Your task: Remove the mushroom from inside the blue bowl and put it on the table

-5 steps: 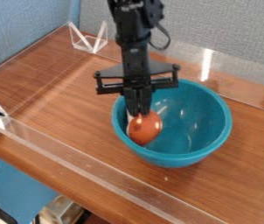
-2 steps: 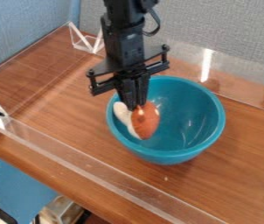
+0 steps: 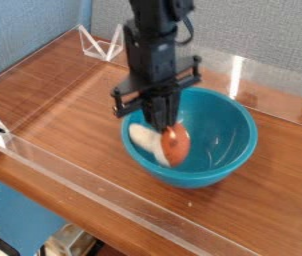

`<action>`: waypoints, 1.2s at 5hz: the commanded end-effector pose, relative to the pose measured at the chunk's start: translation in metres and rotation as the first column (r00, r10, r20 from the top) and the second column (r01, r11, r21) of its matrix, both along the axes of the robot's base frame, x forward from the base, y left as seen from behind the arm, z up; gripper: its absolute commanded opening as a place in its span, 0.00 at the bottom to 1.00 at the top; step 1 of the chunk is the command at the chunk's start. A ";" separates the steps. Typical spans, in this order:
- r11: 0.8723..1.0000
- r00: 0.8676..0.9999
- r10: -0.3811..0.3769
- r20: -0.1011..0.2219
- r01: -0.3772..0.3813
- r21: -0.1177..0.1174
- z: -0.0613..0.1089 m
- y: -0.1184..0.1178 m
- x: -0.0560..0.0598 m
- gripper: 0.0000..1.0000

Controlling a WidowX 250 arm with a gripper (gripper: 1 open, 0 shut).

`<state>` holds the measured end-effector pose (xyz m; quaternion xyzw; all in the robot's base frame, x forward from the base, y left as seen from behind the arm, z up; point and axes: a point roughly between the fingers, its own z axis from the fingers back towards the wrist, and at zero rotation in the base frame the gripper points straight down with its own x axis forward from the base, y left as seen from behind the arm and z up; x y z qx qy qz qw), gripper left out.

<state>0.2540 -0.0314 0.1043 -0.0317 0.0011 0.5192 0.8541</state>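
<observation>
The mushroom (image 3: 169,141) hangs tilted over the left inside of the blue bowl (image 3: 221,150), its orange-brown cap (image 3: 177,143) lower right and its cream stem (image 3: 146,136) pointing left. My gripper (image 3: 167,124) comes straight down from above and is shut on the mushroom near the top of the cap. The bowl sits on the wood-grain table (image 3: 60,95), a little right of centre.
Low clear acrylic walls (image 3: 100,185) run along the table's front and back edges. A clear triangular stand (image 3: 103,44) is at the back left. Bare wood lies left of the bowl.
The wrist has rolled, swinging the mushroom's stem out to the left. The mushroom sits slightly lower in the bowl than a second ago. The bowl has shifted a little.
</observation>
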 end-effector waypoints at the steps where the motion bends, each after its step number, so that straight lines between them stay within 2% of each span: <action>1: 1.000 1.000 -0.002 0.031 0.002 -0.008 0.019 -0.014 -0.011 0.00; 2: 1.000 1.000 0.009 0.013 -0.009 -0.009 0.016 -0.026 -0.025 0.00; 3: 1.000 1.000 -0.012 0.002 0.012 -0.005 0.009 -0.037 -0.037 0.00; 4: 1.000 1.000 0.004 -0.004 -0.004 -0.002 0.014 -0.042 -0.047 0.00; 5: 1.000 1.000 0.010 -0.007 -0.010 0.009 0.012 -0.047 -0.048 0.00; 6: 0.998 0.998 0.058 -0.009 -0.058 0.023 -0.001 -0.045 -0.047 0.00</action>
